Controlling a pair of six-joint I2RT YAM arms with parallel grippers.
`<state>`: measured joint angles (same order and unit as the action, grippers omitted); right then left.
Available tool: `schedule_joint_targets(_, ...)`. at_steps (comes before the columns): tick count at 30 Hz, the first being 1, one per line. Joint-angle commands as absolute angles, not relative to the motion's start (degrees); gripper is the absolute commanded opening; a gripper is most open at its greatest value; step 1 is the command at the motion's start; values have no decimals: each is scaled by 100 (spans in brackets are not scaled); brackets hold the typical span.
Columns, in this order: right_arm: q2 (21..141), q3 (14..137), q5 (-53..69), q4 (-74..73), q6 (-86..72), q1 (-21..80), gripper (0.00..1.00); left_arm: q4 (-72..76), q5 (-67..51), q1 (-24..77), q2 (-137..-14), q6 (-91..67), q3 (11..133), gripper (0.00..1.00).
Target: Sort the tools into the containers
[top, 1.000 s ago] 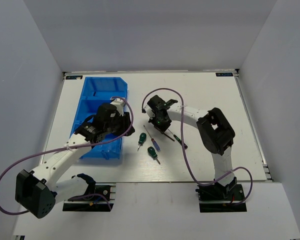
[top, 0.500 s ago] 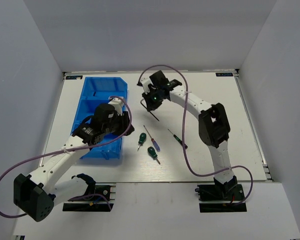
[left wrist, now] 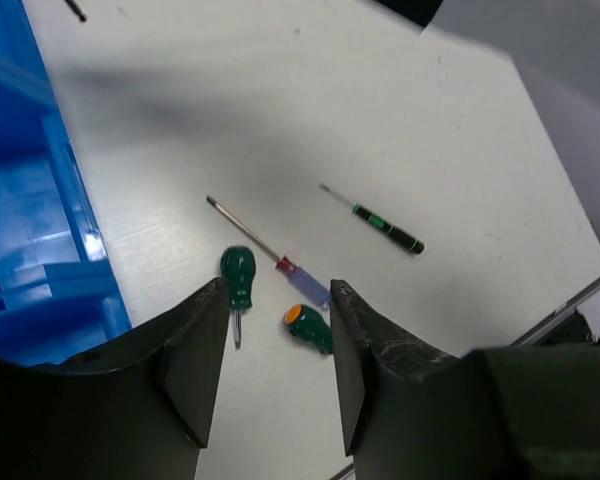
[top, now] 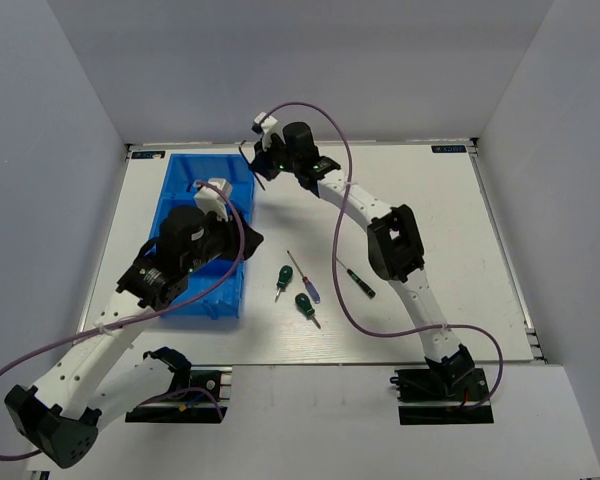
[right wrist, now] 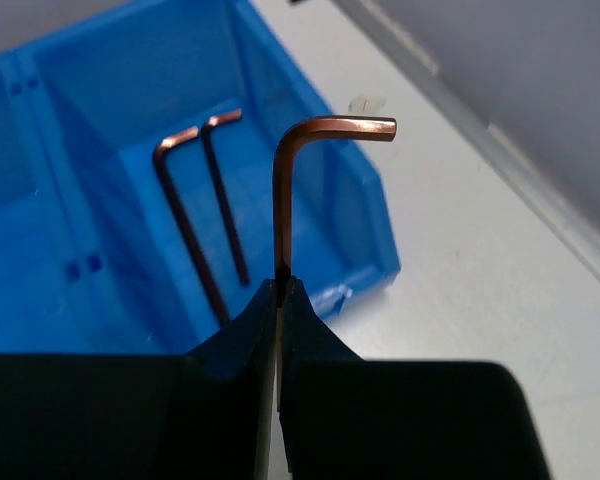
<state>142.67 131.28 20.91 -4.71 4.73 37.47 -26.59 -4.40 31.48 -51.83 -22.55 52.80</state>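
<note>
My right gripper [right wrist: 280, 285] is shut on a reddish-brown bent hex key [right wrist: 278, 190] and holds it upright above the far right corner of the blue bin [right wrist: 110, 80]; the top view shows the gripper [top: 258, 158] there. Two more hex keys [right wrist: 185, 220] lie in that far compartment. My left gripper [left wrist: 277, 290] is open and empty, raised beside the bin's right wall [top: 242, 243]. On the table lie two stubby green screwdrivers [left wrist: 237, 280] [left wrist: 312, 328], a blue-handled one [left wrist: 305, 283] and a black-green one [left wrist: 385, 225].
The blue bin [top: 180, 190] stands at the table's left, with the left arm over its near half. The four screwdrivers cluster right of it [top: 305, 290]. Purple cables loop over both arms. White walls enclose the table.
My right arm has swung from the table's middle to the far left, carrying the hex key over the bin's far corner. My left gripper has lifted and drawn back slightly.
</note>
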Motion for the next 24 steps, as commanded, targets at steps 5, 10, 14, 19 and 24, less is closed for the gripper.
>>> schedule_joint_targets(5,14642,13524,2083,2241,185,3876,0,-2487,-35,3173,-5018,-2188,5783,55)
schedule_joint_targets(10,14906,13456,2092,2592,184,4025,0,-2487,-88,3173,-5194,-2241,5783,55)
schedule_joint_targets(14,15222,13588,2083,2584,281,4139,0,-2627,-88,3173,-5326,-2241,5844,55)
schedule_joint_targets(19,15319,13430,2004,2637,325,4184,0,-2900,-35,3173,-5449,-2294,6046,42)
schedule_joint_targets(24,15092,13237,1977,2628,237,4122,40,-3015,-35,3173,-5502,-2294,6047,17)
